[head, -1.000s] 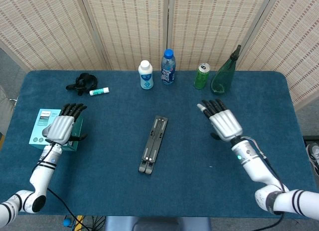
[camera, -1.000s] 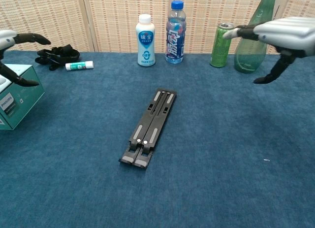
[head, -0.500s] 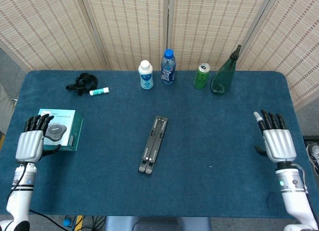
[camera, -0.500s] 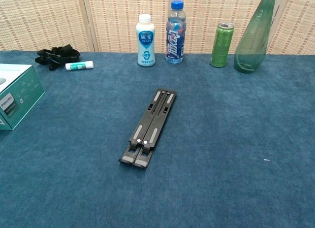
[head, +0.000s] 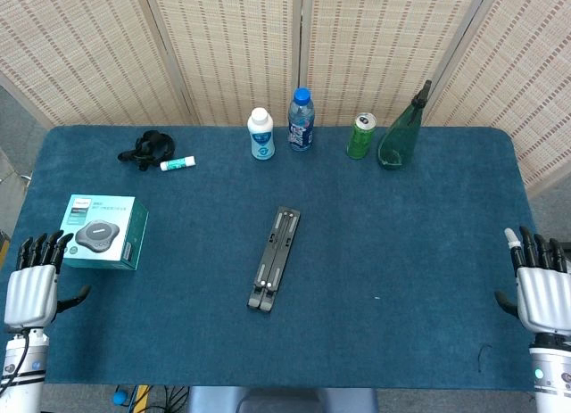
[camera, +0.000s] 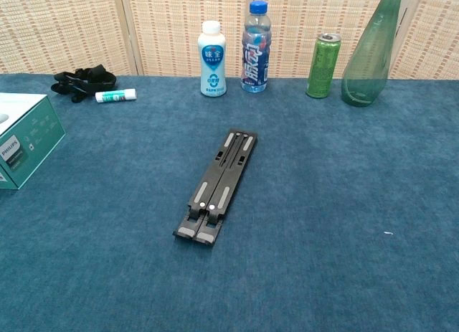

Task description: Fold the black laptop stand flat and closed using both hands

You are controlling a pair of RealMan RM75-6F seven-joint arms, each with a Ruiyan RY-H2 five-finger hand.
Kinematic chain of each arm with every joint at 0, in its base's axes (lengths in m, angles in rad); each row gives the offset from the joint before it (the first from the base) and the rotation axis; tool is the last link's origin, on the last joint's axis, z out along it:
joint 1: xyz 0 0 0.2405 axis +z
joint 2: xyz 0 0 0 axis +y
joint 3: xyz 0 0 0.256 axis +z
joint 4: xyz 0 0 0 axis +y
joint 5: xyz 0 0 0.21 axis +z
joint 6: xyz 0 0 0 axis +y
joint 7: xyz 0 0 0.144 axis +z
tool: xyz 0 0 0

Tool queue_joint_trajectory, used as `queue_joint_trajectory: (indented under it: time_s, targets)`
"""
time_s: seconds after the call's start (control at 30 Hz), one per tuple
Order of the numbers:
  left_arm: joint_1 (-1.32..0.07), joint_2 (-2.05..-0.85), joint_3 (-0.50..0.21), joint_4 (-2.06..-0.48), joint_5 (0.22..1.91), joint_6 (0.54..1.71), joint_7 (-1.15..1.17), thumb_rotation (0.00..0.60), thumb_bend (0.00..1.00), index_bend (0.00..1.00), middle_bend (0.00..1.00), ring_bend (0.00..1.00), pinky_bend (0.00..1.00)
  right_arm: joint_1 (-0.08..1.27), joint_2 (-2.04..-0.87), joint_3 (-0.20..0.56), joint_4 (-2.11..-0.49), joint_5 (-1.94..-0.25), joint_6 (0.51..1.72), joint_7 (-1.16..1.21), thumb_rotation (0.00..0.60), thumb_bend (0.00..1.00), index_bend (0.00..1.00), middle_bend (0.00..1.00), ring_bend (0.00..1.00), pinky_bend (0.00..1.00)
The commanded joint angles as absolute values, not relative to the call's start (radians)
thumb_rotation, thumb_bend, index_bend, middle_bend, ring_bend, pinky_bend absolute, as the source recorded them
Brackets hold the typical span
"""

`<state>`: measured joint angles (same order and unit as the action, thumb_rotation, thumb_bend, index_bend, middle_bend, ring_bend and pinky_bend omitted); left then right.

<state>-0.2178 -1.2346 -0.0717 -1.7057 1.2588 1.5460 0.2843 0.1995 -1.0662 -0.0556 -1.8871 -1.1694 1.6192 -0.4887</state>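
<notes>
- The black laptop stand (head: 274,259) lies in the middle of the table (head: 401,252), and in both views it looks already folded: its two bars are together and flat on the blue cloth.
- Your left robot hand (head: 31,286) is well apart from the stand, at the near left edge of the table. It holds nothing and its fingers are extended and a little apart.
- Your right robot hand (head: 541,288) is also well apart from the stand, at the near right edge, released in the same way. The chest view shows neither hand.
- I judge that the folding is done or almost done, so the step in hand is only to confirm it. Look in the chest view at the near end of the stand (camera: 215,186), where the two feet lie side by side; if no bar stands up, do not touch it again.
- If you must press it more, bring both hands in from the two sides of the stand, low and slowly, and push the bars toward each other with flat fingers.
- Keep away from the teal box (head: 103,232) left of the stand, and from the bottles (head: 301,120) and the green can (head: 360,136) behind the stand.
</notes>
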Motion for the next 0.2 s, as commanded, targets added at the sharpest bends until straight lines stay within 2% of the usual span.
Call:
queue_joint_trajectory:
  time_s: [0.03,0.2]
  targets:
    - [-0.203,-1.233,-0.069,-1.714,1.268,1.557,0.285,0.600,0.15,0.11,0.09,0.05,0.00,0.184,-1.066,-0.052,-1.892,-1.185,1.622,-0.486,0.600,0.13,0.00,0.00,0.00,0.00]
    - [-0.189,-1.228,-0.070,-1.724,1.280,1.560,0.286,0.600,0.15,0.11,0.09,0.05,0.00,0.169,-1.072,-0.045,-1.893,-1.207,1.612,-0.488,0.600,0.13,0.00,0.01,0.00,0.00]
